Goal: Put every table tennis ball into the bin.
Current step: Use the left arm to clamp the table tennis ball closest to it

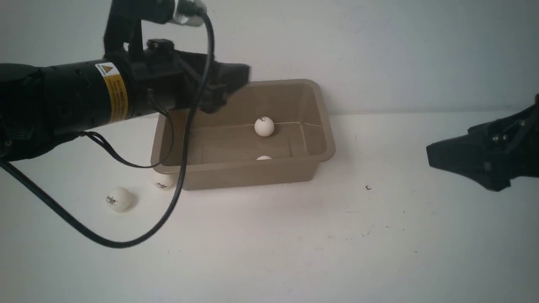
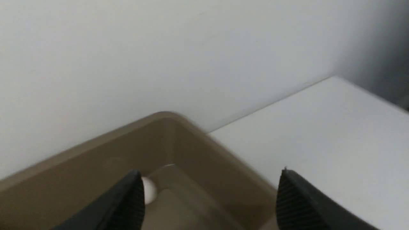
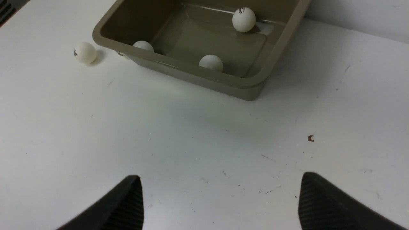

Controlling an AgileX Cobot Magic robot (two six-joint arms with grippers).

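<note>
The taupe bin (image 1: 324, 139) stands at the back of the white table. One white ball (image 1: 264, 126) lies inside by the far wall, and another (image 1: 264, 158) peeks over the front wall. The right wrist view shows these two balls (image 3: 243, 19) (image 3: 211, 62) and a third ball (image 3: 143, 45) behind the front rim. Two balls lie outside: one (image 1: 163, 181) against the bin's front-left corner, one (image 1: 119, 198) further left. My left gripper (image 1: 229, 88) hovers open and empty over the bin's back-left part (image 2: 209, 198). My right gripper (image 1: 433, 155) is open and empty, raised at the far right (image 3: 220, 201).
The left arm's black cable (image 1: 126, 242) hangs in a loop clear of the table. A white wall rises right behind the bin. A small dark speck (image 1: 368, 187) lies on the table to the right of the bin.
</note>
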